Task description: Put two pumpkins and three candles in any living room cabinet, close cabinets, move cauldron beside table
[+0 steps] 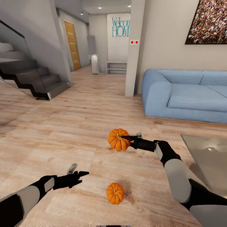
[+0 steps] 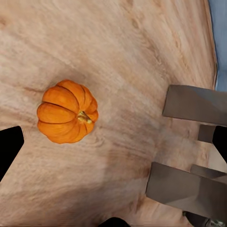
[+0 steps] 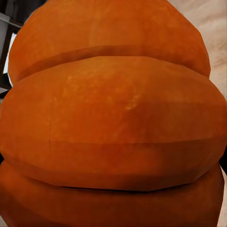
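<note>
Pumpkin clamped in right gripper; left gripper spread, floor pumpkin near

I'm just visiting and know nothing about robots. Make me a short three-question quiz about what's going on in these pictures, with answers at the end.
1. True or false: both pumpkins lie on the wooden floor.
2. Which gripper has a pumpkin in its grasp? A) left B) right C) neither
3. Fill in: the large piece of furniture by the wall is a ____ sofa.

Key
1. False. One pumpkin rests on the floor; the other pumpkin is held up by the right gripper.
2. B. The left gripper is open and holds nothing, off to the side of the floor pumpkin.
3. Blue: the blue sofa.
</note>
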